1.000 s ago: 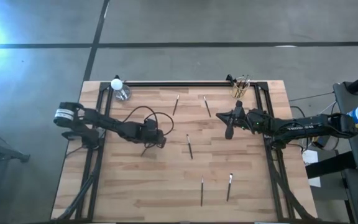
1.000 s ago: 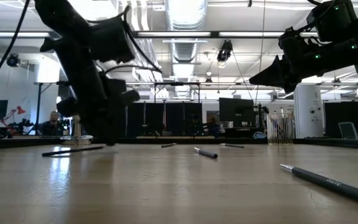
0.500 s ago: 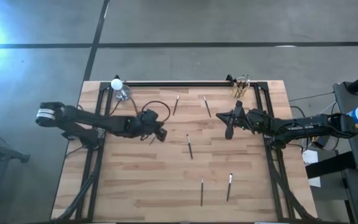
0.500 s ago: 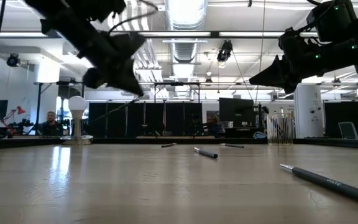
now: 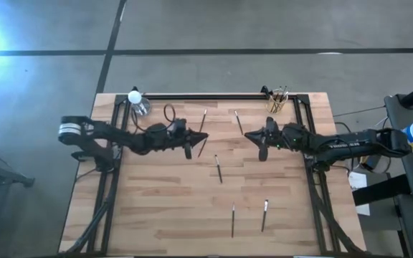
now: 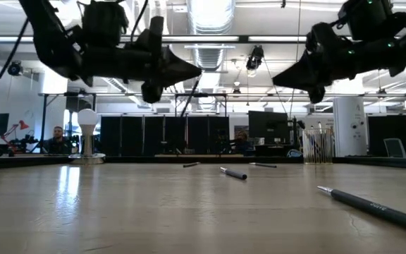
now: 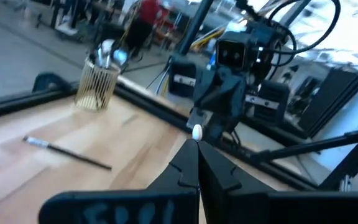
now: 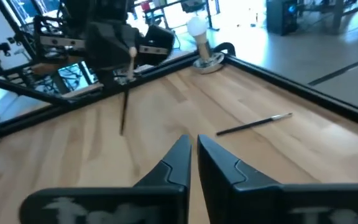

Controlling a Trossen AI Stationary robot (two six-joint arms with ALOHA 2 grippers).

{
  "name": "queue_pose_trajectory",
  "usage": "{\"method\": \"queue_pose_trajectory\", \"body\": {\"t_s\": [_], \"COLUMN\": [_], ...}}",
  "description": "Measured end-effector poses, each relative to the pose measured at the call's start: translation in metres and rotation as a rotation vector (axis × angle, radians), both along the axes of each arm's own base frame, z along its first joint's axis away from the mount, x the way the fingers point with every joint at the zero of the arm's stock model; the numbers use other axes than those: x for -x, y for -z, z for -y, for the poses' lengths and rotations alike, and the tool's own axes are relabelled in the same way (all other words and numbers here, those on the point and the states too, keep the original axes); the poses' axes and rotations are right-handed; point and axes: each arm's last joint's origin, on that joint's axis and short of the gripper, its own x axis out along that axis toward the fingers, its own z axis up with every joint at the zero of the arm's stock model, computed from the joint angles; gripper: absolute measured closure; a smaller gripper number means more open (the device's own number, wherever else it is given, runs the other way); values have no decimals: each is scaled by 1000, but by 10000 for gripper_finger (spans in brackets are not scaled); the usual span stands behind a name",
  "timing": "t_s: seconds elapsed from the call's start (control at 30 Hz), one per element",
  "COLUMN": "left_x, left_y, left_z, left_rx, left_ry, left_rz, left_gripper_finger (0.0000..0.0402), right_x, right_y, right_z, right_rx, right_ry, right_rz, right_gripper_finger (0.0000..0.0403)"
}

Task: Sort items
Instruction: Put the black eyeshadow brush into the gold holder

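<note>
- Your left gripper [image 5: 190, 148] hangs above the middle of the table [image 5: 156, 215], its fingers [image 7: 182, 168] pressed tight on one stick [image 8: 125, 102]. The stick dangles clear of the wood, which I read as a carry towards a drop-off.
- Your right gripper [image 5: 263, 153] hovers facing it from the other side. Its fingers [image 8: 176, 163] are parted only a crack and have nothing between them. It looks ready to receive the stick or to go for another, but I can't say which.
- The two grippers are near each other but not touching.
- The cup with sticks [image 5: 277, 102] stands in the far right corner. It is probably where sorted ones are collected.
- A white light bulb on a round stand is in the far left corner. It holds no sticks.
- Count of sticks: one held, and five lying loose on the table.
- Two lie near the far edge [image 5: 203, 120] [image 5: 239, 122], one in the middle [image 5: 219, 169], and two near the front edge [image 5: 233, 220] [image 5: 265, 215].
- The ones in the cup are too bunched to count.
- Cups: one. Grippers: two.
</note>
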Motion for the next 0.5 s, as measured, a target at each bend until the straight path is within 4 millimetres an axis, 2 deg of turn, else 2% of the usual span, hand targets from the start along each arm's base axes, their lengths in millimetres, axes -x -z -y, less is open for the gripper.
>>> {"method": "queue_pose_trajectory", "body": {"t_s": [0.33, 0.5], "left_x": [-31, -38], "left_y": [-2, -6], "left_z": [-12, -13], "left_rx": [-72, -83], "left_ry": [43, 64], "left_rz": [71, 87], "left_gripper_finger": [401, 401], "right_x": [-53, -76], "right_y": [-15, -19], "right_z": [0, -1], "right_rx": [-92, -78], "right_ry": [-38, -56], "right_rz": [-19, 6], "right_gripper_finger": [277, 243]}}
